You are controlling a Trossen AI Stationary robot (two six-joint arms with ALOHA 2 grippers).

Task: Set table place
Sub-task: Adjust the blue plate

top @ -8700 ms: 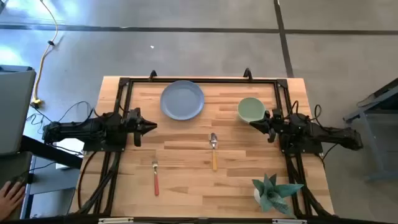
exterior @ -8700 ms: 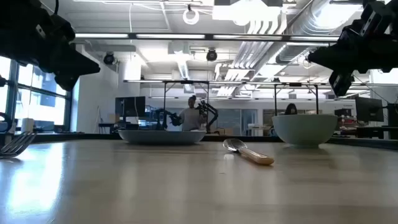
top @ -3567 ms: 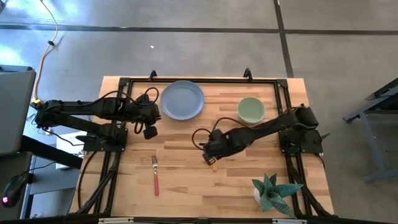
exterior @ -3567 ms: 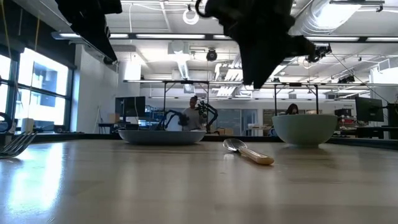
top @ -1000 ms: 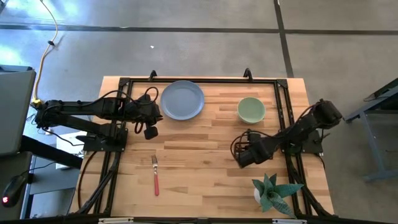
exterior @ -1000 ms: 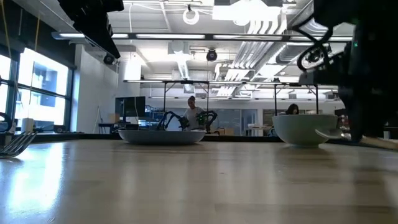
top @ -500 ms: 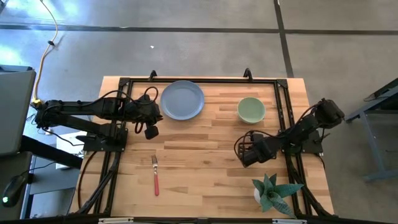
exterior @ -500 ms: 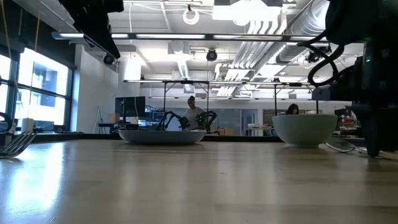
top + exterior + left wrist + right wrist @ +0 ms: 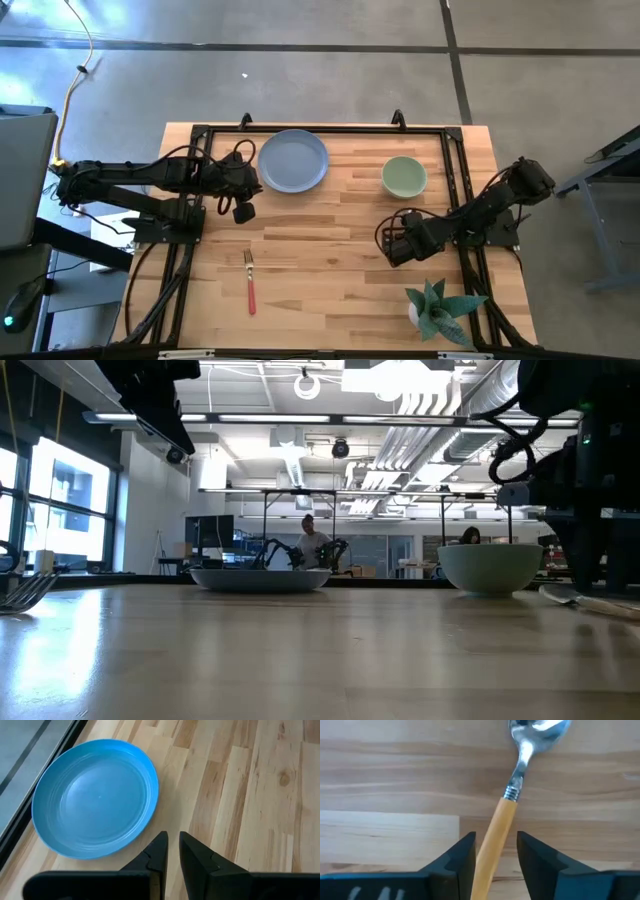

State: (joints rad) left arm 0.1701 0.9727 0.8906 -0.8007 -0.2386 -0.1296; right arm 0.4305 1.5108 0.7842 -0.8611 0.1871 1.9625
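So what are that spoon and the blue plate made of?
The spoon has a shiny bowl and neck that reflect light, likely metal, and a matte orange handle, possibly wood or plastic. The plate looks like smooth, slightly glossy ceramic or plastic, with faint rings; which one I cannot tell.

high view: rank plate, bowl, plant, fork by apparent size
1. plate, clearly largest
2. plant, spread of leaves wider than the bowl
3. bowl
4. fork, long but thinnest, least area
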